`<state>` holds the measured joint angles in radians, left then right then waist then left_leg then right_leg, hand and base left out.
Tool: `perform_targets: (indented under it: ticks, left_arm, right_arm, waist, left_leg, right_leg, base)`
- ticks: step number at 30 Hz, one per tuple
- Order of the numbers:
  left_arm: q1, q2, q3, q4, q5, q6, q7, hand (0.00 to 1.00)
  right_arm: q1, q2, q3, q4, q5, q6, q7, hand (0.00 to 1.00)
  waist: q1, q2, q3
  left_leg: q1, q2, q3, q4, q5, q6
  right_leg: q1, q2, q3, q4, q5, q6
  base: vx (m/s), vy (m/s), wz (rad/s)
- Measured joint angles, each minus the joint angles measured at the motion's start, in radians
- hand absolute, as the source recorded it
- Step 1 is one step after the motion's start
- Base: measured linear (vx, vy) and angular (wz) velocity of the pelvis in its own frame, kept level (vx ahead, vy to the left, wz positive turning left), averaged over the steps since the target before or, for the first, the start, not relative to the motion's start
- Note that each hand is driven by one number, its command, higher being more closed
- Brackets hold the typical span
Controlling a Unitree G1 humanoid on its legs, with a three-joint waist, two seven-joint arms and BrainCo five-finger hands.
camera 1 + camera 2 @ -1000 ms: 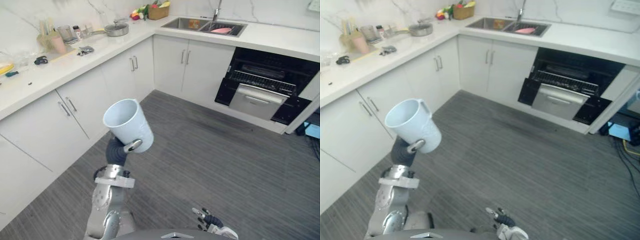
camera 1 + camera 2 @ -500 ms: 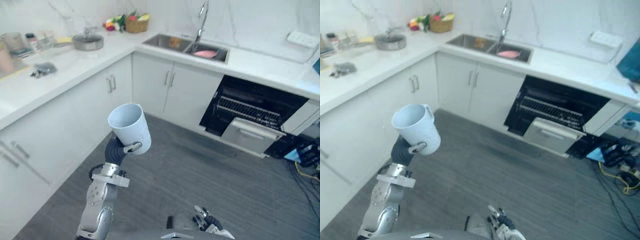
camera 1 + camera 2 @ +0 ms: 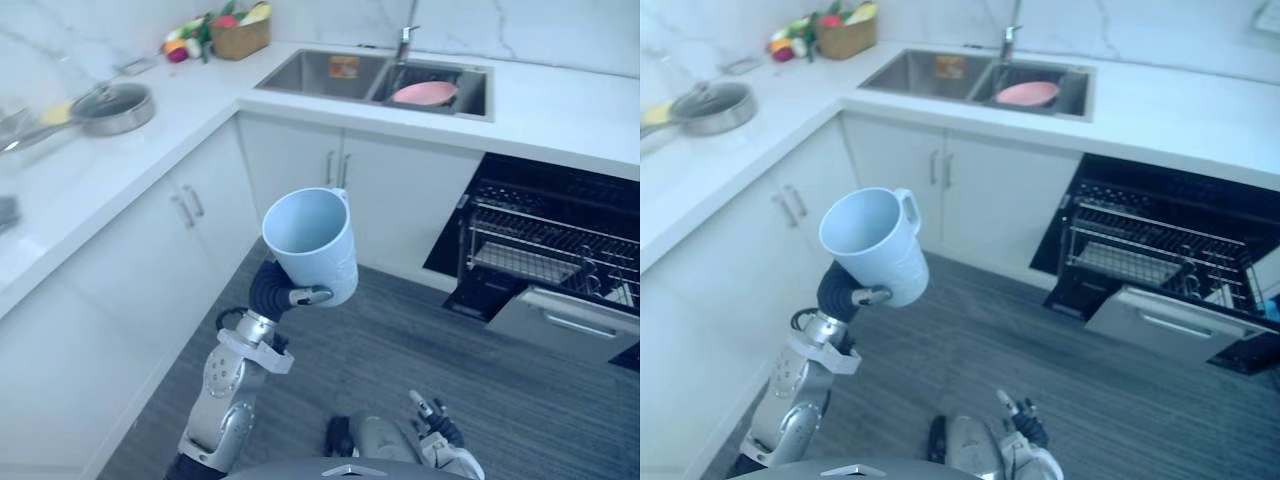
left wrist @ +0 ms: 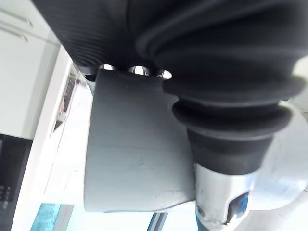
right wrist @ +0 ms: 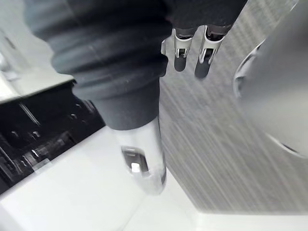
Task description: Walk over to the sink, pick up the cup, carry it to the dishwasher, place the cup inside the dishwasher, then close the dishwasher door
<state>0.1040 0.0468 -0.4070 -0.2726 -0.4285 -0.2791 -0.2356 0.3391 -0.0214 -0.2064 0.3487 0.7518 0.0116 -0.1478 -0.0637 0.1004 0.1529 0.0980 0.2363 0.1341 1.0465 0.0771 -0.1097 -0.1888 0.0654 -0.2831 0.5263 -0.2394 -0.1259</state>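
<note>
Pale-blue cup, mouth up, is clamped in the left hand at mid-view. The open dishwasher lies at its 3 o'clock, the sink at 12. The right hand hangs at 5 o'clock, fingers relaxed apart.

No text, number or sign is legible. Sticker on the back wall of the sink: an orange patch, print too small to read.
</note>
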Motion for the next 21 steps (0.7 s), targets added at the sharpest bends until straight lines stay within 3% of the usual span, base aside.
perform_targets:
  ticks: [1,2,3,5,6,7,8,9,10,11,12,13,14,15,16,17,18,19,21]
  left_arm:
    - [0.002,-0.006,-0.018,0.000,0.000,0.000,-0.001,1.00]
    - [0.009,-0.008,-0.027,-0.001,0.000,-0.002,-0.010,1.00]
    - [0.015,-0.007,-0.027,-0.001,0.000,-0.005,-0.012,1.00]
    - [0.035,-0.006,-0.026,-0.014,-0.003,-0.016,-0.016,1.00]
    - [0.042,-0.006,-0.027,-0.023,-0.003,-0.017,-0.018,1.00]
    - [0.059,-0.006,-0.028,-0.040,-0.004,-0.019,-0.021,1.00]
    - [0.070,-0.002,-0.030,-0.049,-0.006,-0.020,-0.020,1.00]
    - [0.095,0.017,-0.039,-0.072,-0.008,-0.024,-0.008,1.00]
    - [0.105,0.038,-0.042,-0.077,-0.007,-0.027,-0.001,1.00]
    - [0.107,0.048,-0.042,-0.076,-0.009,-0.027,0.007,1.00]
    - [0.119,0.066,-0.037,-0.073,-0.027,-0.043,0.015,1.00]
    - [0.126,0.103,-0.028,-0.067,-0.044,-0.056,0.014,1.00]
    - [0.123,0.114,-0.023,-0.068,-0.051,-0.056,0.016,1.00]
    - [0.116,0.129,-0.019,-0.068,-0.051,-0.054,0.020,1.00]
    - [0.098,0.142,-0.025,-0.069,-0.051,-0.048,0.016,1.00]
    - [0.097,0.134,-0.033,-0.077,-0.049,-0.046,0.008,1.00]
    - [0.100,0.131,-0.039,-0.085,-0.048,-0.045,0.002,1.00]
    - [0.089,0.136,-0.054,-0.077,-0.039,-0.041,-0.017,1.00]
    - [0.089,0.134,-0.085,-0.067,-0.035,-0.030,-0.019,1.00]
  right_arm:
    - [0.011,0.004,-0.004,-0.069,0.002,-0.039,-0.052,0.00]
    - [0.010,0.007,-0.006,-0.124,0.001,-0.099,-0.109,0.00]
    - [0.008,0.010,-0.007,-0.159,-0.002,-0.127,-0.137,0.00]
    - [-0.020,0.007,-0.015,-0.319,-0.026,-0.230,-0.241,0.00]
    - [-0.039,0.004,-0.022,-0.355,-0.048,-0.249,-0.268,0.00]
    - [-0.086,-0.007,-0.042,-0.423,-0.075,-0.282,-0.317,0.00]
    - [-0.112,-0.015,-0.052,-0.446,-0.099,-0.297,-0.344,0.00]
    - [-0.150,-0.031,-0.069,-0.477,-0.150,-0.319,-0.390,0.00]
    - [-0.160,-0.040,-0.118,-0.469,-0.427,-0.329,-0.509,0.00]
    - [-0.155,-0.046,-0.160,-0.441,-0.548,-0.371,-0.555,0.00]
    - [-0.141,-0.052,-0.242,-0.411,-0.547,-0.415,-0.569,0.00]
    - [-0.113,-0.037,-0.304,-0.390,-0.482,-0.450,-0.558,0.00]
    - [-0.098,-0.029,-0.327,-0.390,-0.450,-0.456,-0.556,0.00]
    - [-0.071,-0.003,-0.336,-0.389,-0.356,-0.542,-0.487,0.00]
    - [-0.053,0.061,-0.336,-0.425,-0.176,-0.643,-0.312,0.00]
    - [-0.041,0.080,-0.317,-0.458,-0.142,-0.693,-0.256,0.00]
    - [-0.035,0.079,-0.291,-0.471,-0.145,-0.714,-0.224,0.00]
    - [-0.042,0.077,-0.248,-0.471,-0.167,-0.727,-0.185,0.00]
    - [-0.056,0.075,-0.203,-0.505,-0.172,-0.710,-0.179,0.00]
  waist:
    - [0.002,0.005,0.003]
    - [0.010,-0.004,0.008]
    - [0.017,-0.010,0.010]
    - [0.049,-0.024,0.004]
    - [0.054,-0.026,0.003]
    - [0.064,-0.030,0.000]
    - [0.068,-0.034,-0.005]
    - [0.070,-0.052,-0.020]
    - [0.076,-0.073,-0.031]
    - [0.075,-0.080,-0.035]
    - [0.081,-0.089,-0.045]
    - [0.066,-0.136,-0.065]
    - [0.056,-0.142,-0.069]
    - [0.040,-0.143,-0.068]
    - [0.039,-0.150,-0.056]
    - [0.042,-0.141,-0.059]
    - [0.044,-0.138,-0.061]
    - [0.032,-0.167,-0.064]
    - [0.027,-0.137,-0.068]
  left_leg:
    - [-0.107,0.009,-0.038,0.154,-0.045,0.014]
    - [-0.195,0.009,-0.045,0.226,-0.109,0.043]
    - [-0.230,0.010,-0.040,0.227,-0.144,0.059]
    - [-0.334,0.032,0.023,0.078,-0.262,0.083]
    - [-0.347,0.031,0.035,0.007,-0.286,0.084]
    - [-0.360,0.013,0.028,-0.185,-0.315,0.082]
    - [-0.357,-0.002,0.013,-0.297,-0.316,0.076]
    - [-0.348,-0.057,-0.072,-0.528,-0.302,0.062]
    - [-0.348,-0.102,-0.156,-0.685,-0.262,0.049]
    - [-0.349,-0.119,-0.185,-0.722,-0.230,0.046]
    - [-0.339,-0.140,-0.184,-0.703,-0.115,0.040]
    - [-0.340,-0.164,-0.129,-0.625,-0.164,0.023]
    - [-0.344,-0.166,-0.106,-0.589,-0.191,0.036]
    - [-0.350,-0.155,-0.076,-0.497,-0.229,0.048]
    - [-0.379,-0.150,-0.030,-0.372,-0.267,0.046]
    - [-0.306,-0.153,-0.007,-0.476,-0.270,0.064]
    - [-0.243,-0.154,0.002,-0.529,-0.322,0.072]
    - [-0.154,-0.195,0.043,-0.606,-0.335,0.090]
    - [-0.074,-0.178,0.064,-0.673,-0.334,0.089]
  right_leg:
    - [0.054,0.031,0.030,-0.031,-0.021,-0.015]
    - [0.121,0.048,0.072,-0.071,-0.033,-0.021]
    - [0.155,0.052,0.097,-0.094,-0.036,-0.022]
    - [0.262,0.063,0.229,-0.172,-0.041,-0.016]
    - [0.283,0.063,0.270,-0.181,-0.039,-0.006]
    - [0.314,0.059,0.350,-0.196,-0.050,-0.006]
    - [0.322,0.055,0.391,-0.196,-0.057,-0.005]
    - [0.327,0.042,0.478,-0.190,-0.082,0.006]
    - [0.333,0.022,0.549,-0.178,-0.118,0.020]
    - [0.337,0.012,0.576,-0.169,-0.139,0.030]
    - [0.357,-0.013,0.624,-0.136,-0.189,0.063]
    - [0.363,-0.064,0.629,-0.107,-0.221,0.106]
    - [0.358,-0.077,0.628,-0.088,-0.211,0.122]
    - [0.356,-0.082,0.625,-0.048,-0.161,0.140]
    - [0.339,-0.082,0.593,0.053,-0.109,0.160]
    - [0.288,-0.100,0.509,0.196,-0.068,0.221]
    - [0.232,-0.127,0.456,0.309,-0.023,0.253]
    - [0.136,-0.221,0.369,0.475,-0.062,0.221]
    - [0.088,-0.247,0.225,0.434,-0.109,0.182]
  base:
    - [0.61,-0.059,-0.91]
    - [0.51,-0.035,-1.01]
    - [0.50,-0.014,-1.24]
    - [0.48,0.037,-1.53]
    - [0.50,0.123,-1.72]
    - [0.41,0.155,-1.46]
    - [0.53,0.261,-1.92]
    - [0.68,0.401,-1.87]
    - [0.69,0.420,-1.73]
    - [0.60,0.374,-1.56]
    - [0.63,0.382,-1.20]
    - [0.62,0.371,-1.09]
    - [0.70,0.413,-0.80]
    - [0.48,0.318,-0.83]
    - [0.39,0.311,-1.02]
    - [0.18,0.238,-0.97]
    - [0.19,0.167,-0.89]
    - [0.20,0.111,-0.68]
    - [0.27,0.086,-0.45]
